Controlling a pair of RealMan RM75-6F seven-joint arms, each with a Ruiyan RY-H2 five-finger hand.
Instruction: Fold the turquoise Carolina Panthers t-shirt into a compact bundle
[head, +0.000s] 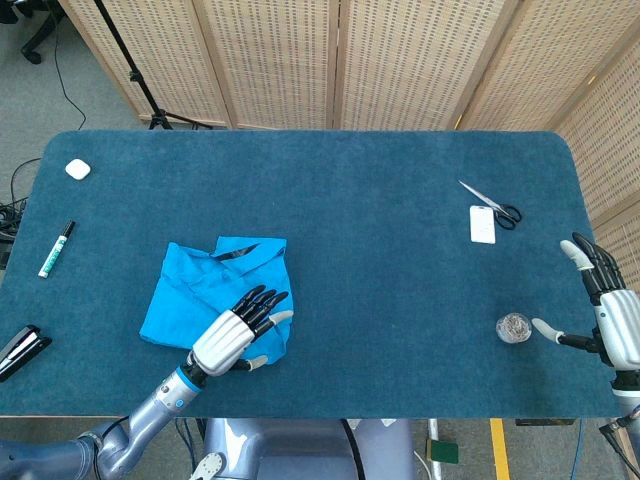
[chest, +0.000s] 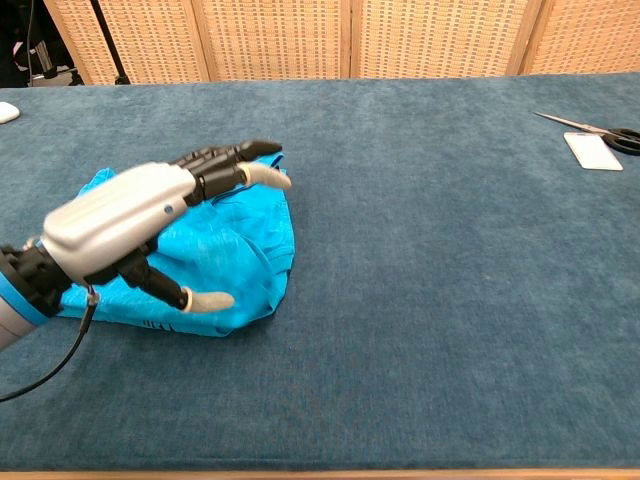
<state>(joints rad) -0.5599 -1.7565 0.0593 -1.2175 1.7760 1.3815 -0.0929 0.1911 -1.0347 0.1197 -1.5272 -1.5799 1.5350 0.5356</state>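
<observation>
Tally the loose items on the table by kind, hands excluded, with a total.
T-shirt: 1
Scissors: 1
White card: 1
Marker: 1
White puck: 1
Stapler-like black tool: 1
Small shiny round item: 1
Total: 7

Left robot hand (chest: 135, 225): white shell, black fingers (pale tips), blue wristband.

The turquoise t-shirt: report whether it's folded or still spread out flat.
Folded, though loosely. The turquoise t-shirt lies as a small layered rectangle with overlapping edges and wrinkles; the left hand sits over its near corner, fingers apart.
</observation>
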